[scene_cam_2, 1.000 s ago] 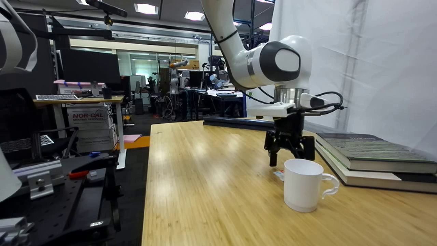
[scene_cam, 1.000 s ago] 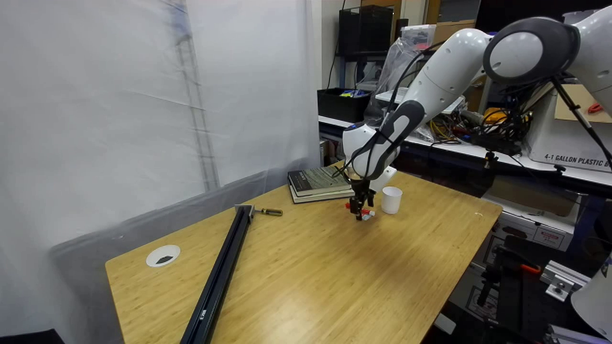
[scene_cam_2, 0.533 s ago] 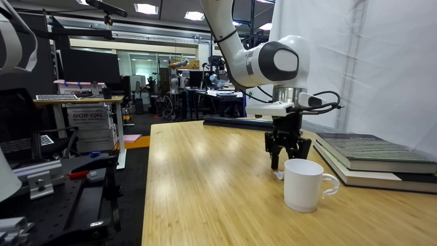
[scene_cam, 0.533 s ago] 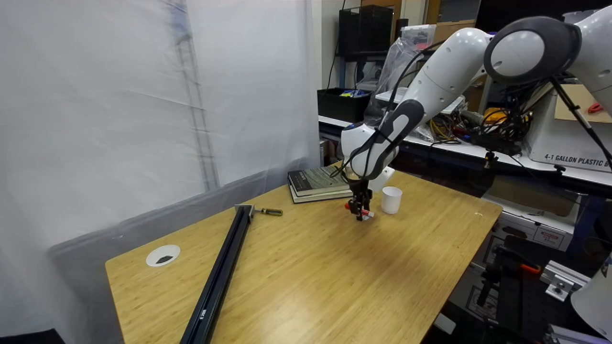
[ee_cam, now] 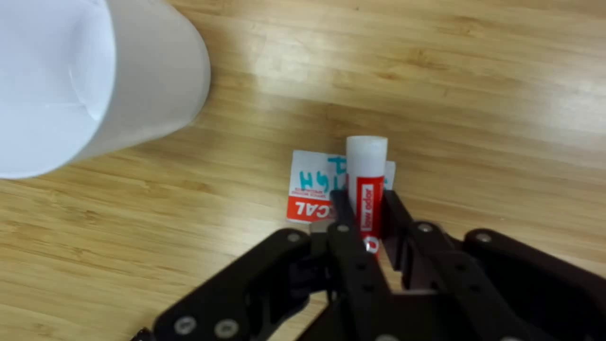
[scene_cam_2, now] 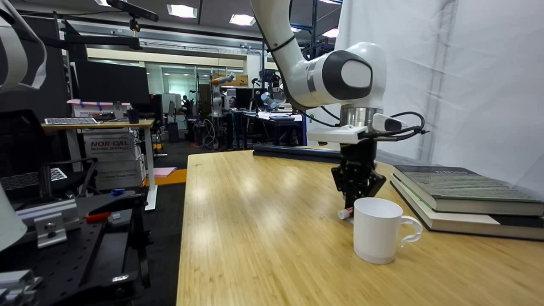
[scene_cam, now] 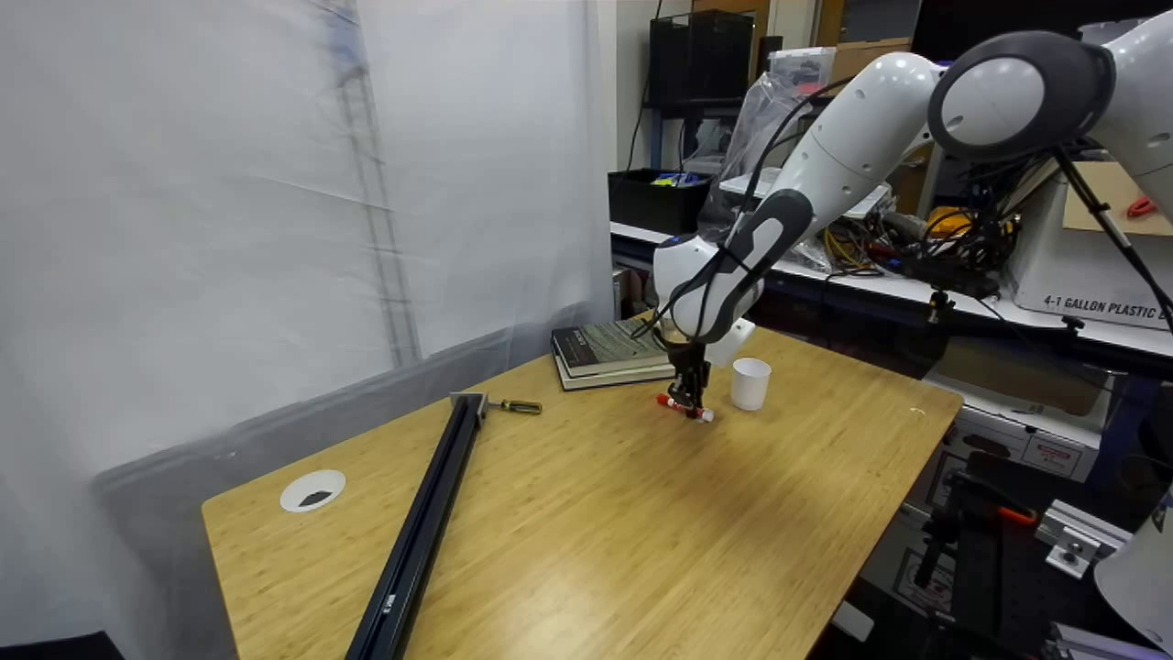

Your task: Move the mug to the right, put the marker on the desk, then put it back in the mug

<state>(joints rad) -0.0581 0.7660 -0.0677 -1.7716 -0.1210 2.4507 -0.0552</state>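
Gripper [ee_cam: 366, 202] drawn in, pinching marker [ee_cam: 368, 187]: "low odor"; sticker [ee_cam: 309, 188]: "CAL".

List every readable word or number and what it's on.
"low odor": marker
"CAL", upside down: label; its teal handwriting partly hidden
"4-1 GALLON PLASTIC", next word cut off: carton
"NOR-CAL MOVING SERVICES": white box
Too small or blurred: label's fine print, cover of upper book, lettering on black bar, other distant print.
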